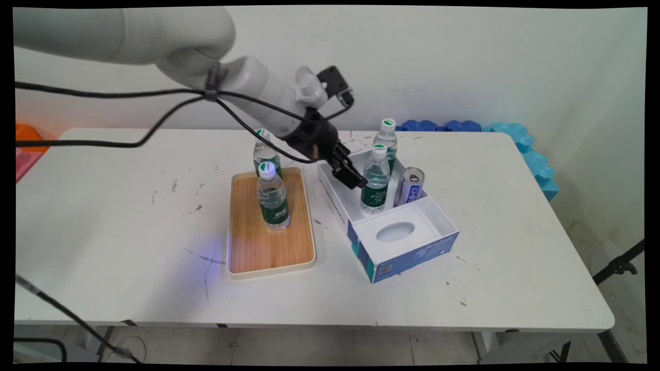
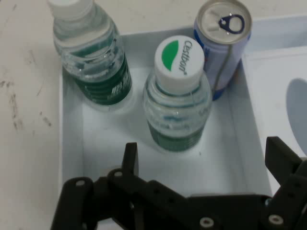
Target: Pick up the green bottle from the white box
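Note:
My gripper (image 1: 356, 179) (image 2: 201, 146) hangs open over the white and blue box (image 1: 412, 255) (image 2: 72, 143), with nothing between its fingers. Just beyond the fingertips a water bottle (image 1: 375, 181) (image 2: 177, 96) with a green and white cap stands upright inside the box. Further back in the same compartment is a second bottle (image 1: 386, 138) (image 2: 91, 52). To the right of the near bottle a blue drink can (image 1: 410, 186) (image 2: 223, 43) stands against the partition. The box's front part holds a white insert with an oval hole (image 1: 395, 232).
Left of the box lies a wooden tray (image 1: 252, 252) with two bottles (image 1: 273, 198) standing on it. One of them stands at the back of the tray, partly hidden by the arm. Blue foam mats (image 1: 521, 136) line the back right corner. An orange bin (image 1: 28, 136) sits at far left.

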{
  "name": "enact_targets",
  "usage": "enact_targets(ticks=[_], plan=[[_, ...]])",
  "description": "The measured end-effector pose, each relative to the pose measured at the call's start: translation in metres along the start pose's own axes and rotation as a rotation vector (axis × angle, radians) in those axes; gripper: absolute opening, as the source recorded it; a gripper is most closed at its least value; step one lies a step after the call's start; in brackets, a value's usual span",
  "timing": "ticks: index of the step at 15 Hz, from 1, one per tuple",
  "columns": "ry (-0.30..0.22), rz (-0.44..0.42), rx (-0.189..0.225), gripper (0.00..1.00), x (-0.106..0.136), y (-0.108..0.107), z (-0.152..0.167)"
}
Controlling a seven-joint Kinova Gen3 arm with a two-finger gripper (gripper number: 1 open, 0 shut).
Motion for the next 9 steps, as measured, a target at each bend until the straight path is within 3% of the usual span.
enact_targets(ticks=[9], plan=[[0.025,0.001,0.022,1.0,0.006,0.005,0.054]])
